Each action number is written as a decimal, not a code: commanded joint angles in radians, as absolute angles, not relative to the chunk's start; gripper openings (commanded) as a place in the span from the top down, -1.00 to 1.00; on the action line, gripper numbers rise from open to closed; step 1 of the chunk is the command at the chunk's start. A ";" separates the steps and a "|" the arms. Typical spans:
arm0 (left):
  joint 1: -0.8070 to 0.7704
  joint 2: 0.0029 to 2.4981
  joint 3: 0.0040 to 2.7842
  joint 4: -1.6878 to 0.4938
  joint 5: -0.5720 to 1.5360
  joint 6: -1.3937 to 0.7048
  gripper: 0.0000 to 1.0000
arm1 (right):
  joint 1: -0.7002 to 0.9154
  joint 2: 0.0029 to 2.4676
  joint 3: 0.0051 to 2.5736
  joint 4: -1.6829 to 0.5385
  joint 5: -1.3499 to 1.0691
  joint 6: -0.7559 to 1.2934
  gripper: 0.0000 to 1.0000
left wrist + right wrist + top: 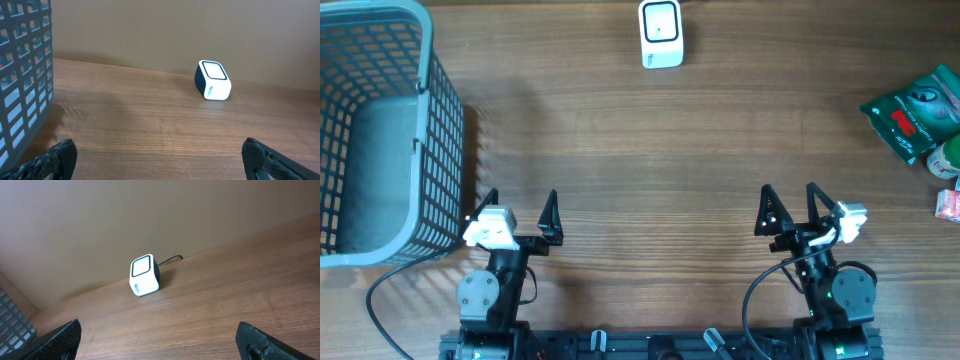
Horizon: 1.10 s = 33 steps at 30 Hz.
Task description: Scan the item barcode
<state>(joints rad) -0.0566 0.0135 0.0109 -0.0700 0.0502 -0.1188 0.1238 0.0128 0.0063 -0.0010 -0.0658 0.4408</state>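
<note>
The left end effector (521,207) and the right end effector (789,203) are both wide open and empty. The green bag (917,110) lies at the right edge of the bench (650,150). The white scanner (661,33) sits at the far side, and a gray basket (442,120) stands on the left.

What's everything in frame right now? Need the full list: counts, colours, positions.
barcode scanner: 1, white with dark sides, far edge of the table, about centre
wire basket: 1, grey, far left corner
green packet: 1, green with red and white print, right edge, partly cut off
round item: 1, green and white, right edge just nearer the robot than the packet, mostly out of frame, can't identify
small box: 1, pink and white, right edge, nearest the robot of the three, cut off
table: 1, brown wood, under everything
left gripper: 1, black fingers, open, holding nothing, beside the basket
right gripper: 1, black fingers, open, holding nothing, near edge right of centre
</note>
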 commanded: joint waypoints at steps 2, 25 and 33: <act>-0.047 0.005 0.006 -0.076 0.033 -0.136 -1.00 | 0.128 0.005 0.005 0.002 -0.068 0.124 -1.00; -0.047 0.005 0.006 -0.075 0.033 -0.136 -1.00 | 0.128 0.005 0.005 0.002 -0.067 0.097 -0.99; -0.047 0.005 0.006 -0.075 0.033 -0.136 -1.00 | 0.128 0.005 0.005 0.002 -0.067 0.097 -1.00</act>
